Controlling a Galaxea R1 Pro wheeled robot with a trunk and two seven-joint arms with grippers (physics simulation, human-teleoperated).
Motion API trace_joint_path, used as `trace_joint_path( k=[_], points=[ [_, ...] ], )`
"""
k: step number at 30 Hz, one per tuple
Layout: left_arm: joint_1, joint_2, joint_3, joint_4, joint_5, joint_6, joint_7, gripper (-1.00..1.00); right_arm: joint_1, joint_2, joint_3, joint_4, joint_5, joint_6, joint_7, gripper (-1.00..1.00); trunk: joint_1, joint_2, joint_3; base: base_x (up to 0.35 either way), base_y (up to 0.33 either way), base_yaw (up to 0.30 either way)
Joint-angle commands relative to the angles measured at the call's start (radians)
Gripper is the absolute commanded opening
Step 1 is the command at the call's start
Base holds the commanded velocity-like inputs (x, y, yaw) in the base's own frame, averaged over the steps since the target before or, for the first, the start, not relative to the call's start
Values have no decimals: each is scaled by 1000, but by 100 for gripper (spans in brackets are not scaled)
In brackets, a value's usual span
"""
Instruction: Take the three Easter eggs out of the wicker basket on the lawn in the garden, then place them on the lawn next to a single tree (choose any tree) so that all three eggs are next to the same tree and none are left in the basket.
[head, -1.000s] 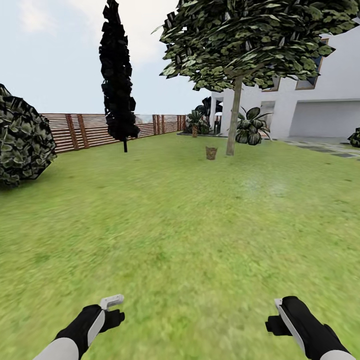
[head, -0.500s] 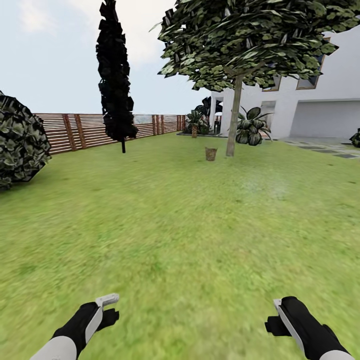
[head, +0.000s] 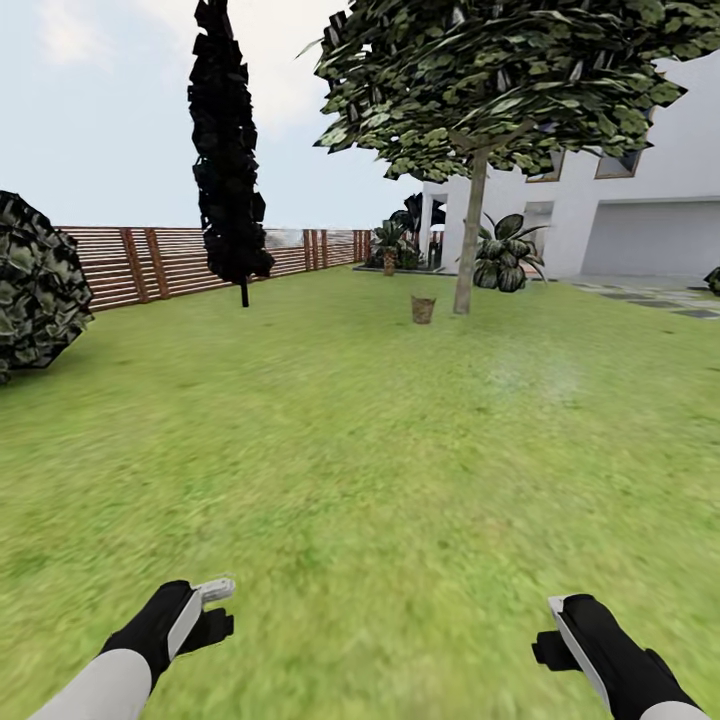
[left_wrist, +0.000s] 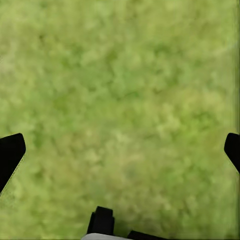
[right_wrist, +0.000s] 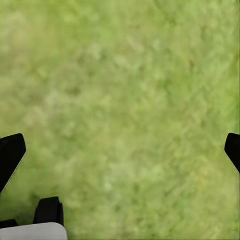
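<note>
Wicker basket (head: 423, 308) small at upper centre of the head view, just beside the tree (head: 466, 250), far across the lawn (head: 360, 450); best approached head-on, both sets of fingers (left_wrist: 11, 154) (right_wrist: 11, 154) spread wide, empty.

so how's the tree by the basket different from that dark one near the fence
The tree beside the wicker basket has a bare grey-brown trunk under a wide canopy of broad green leaves. The dark tree is a narrow, near-black column with only a short stem showing. Both stand upright on the lawn.
</note>
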Motion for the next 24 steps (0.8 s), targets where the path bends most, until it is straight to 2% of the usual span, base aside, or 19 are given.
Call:
trace_joint_path(
  k=[1, 6, 17, 20, 24],
  points=[
    [-1, -1, 5, -1, 1, -12, 3, 100, -1, -1, 5, -1, -1, 5, -2, 100, 1, -1, -1, 343, 0, 0],
    [-1, -12, 5, 10, 0, -81, 4, 100, -1, -1, 5, -1, 0, 4, -2, 100, 1, -1, -1, 343, 0, 0],
    [-1, -32, 4, 14, 0, -90, 3, 100, -1, -2, 5, -1, -1, 3, -2, 100, 1, -1, -1, 343, 0, 0],
    [-1, -49, 4, 15, -3, -90, 4, 100, -1, -3, 4, -1, -3, 4, -2, 100, 1, -1, -1, 343, 0, 0],
    [-1, -58, 3, 31, -1, -91, 3, 100, -1, -3, 4, -1, -4, 5, -2, 100, 1, -1, -1, 343, 0, 0]
  ],
)
